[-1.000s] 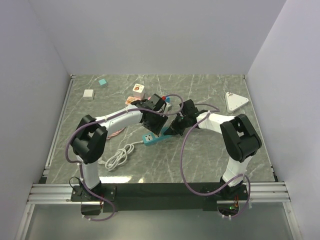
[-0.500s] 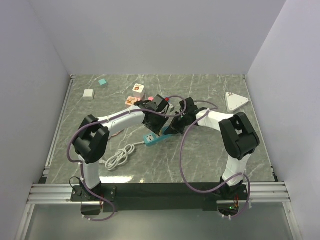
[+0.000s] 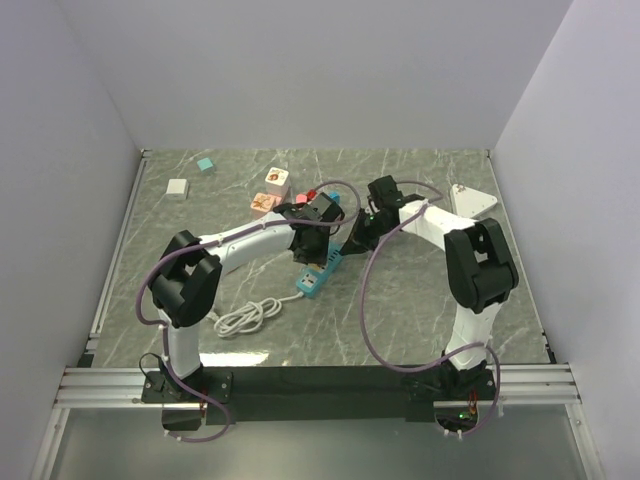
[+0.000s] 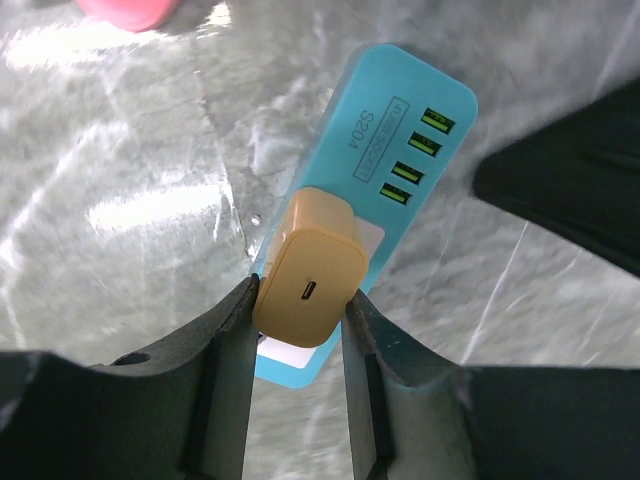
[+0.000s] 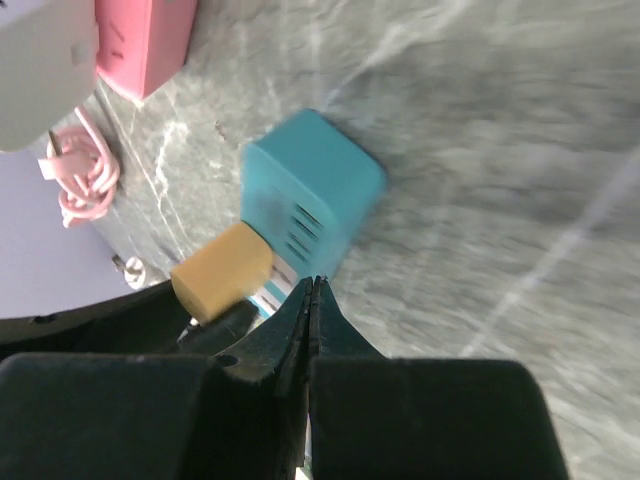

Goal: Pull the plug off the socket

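Observation:
A tan plug (image 4: 310, 268) stands on the white socket face of a teal power strip (image 4: 405, 125); its prongs are hidden. My left gripper (image 4: 300, 296) is shut on the plug, one dark finger against each side. From above, the left gripper (image 3: 318, 226) hangs over the strip (image 3: 318, 276). My right gripper (image 5: 312, 283) is shut on nothing, its tips touching or just off the strip's (image 5: 315, 180) far end beside the plug (image 5: 222, 270). In the top view the right gripper (image 3: 358, 236) is just right of the left one.
The strip's white cable (image 3: 245, 318) coils at the front left. Two patterned cubes (image 3: 277, 178), a white block (image 3: 177, 187) and a teal block (image 3: 205, 164) lie at the back left. A white triangle (image 3: 472, 205) sits back right. A pink block (image 5: 145, 40) and pink cord (image 5: 80, 185) lie beyond the strip.
The left gripper's jaws have closed onto the plug. The strip has turned and slid a little to the right. The right arm has swung toward the back.

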You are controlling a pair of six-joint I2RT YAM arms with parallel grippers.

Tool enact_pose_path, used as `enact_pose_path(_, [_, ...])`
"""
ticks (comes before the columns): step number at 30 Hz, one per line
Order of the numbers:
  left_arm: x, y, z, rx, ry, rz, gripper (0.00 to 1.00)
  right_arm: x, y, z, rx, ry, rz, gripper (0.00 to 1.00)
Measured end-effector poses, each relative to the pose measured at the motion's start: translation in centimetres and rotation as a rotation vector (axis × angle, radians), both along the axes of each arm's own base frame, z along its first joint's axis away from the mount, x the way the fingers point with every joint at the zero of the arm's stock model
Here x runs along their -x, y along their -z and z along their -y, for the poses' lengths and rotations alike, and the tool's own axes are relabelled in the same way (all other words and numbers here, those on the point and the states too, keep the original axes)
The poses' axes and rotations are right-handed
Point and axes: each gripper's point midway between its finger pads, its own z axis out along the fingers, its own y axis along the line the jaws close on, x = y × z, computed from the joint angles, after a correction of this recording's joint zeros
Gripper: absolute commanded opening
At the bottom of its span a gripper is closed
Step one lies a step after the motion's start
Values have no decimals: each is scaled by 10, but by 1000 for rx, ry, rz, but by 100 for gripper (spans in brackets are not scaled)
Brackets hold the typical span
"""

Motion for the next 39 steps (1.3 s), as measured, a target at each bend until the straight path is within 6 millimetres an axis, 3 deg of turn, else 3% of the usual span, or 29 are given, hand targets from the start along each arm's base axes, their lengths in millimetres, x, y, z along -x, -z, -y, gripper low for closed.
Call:
enact_pose_path(3, [-4,1,0,11,-112,-2,1,-3,-5,11,12,23,6,0])
enact_pose_path(4, [-6,1,0,10,-138,-2,6,-3,-8,13,10,29,13,0])
enact_pose_path(5, [-9,2,2,9,-164,0,29,-3,-10,14,7,30,16,0])
enact_pose_path(9, [-20,2,8,6,-229,21,61,8,-14,12,-38,15,33,0])
enact_pose_path(10, [-21,3,9,4,-238,23,73,12,-14,12,-48,10,31,0])
enact_pose_path(14, [-17,9,7,-33,-241,20,96,20,-12,10,-73,-7,15,0])
enact_pose_path(15, [-17,9,6,-39,-235,21,97,20,-12,9,-78,-10,16,0])
enact_pose_path(24, [-25,-7,8,-71,-46,95,93,20,-16,6,-103,-27,28,0])
enact_pose_path(29, [-32,-20,18,-56,122,161,83,20,-16,6,-103,-27,28,0])
enact_pose_path(37, [-29,-18,27,-49,278,160,71,19,-17,6,-104,-27,31,0])
enact_pose_path(39, [-28,-17,29,-43,296,157,62,19,-17,6,-105,-27,33,0])
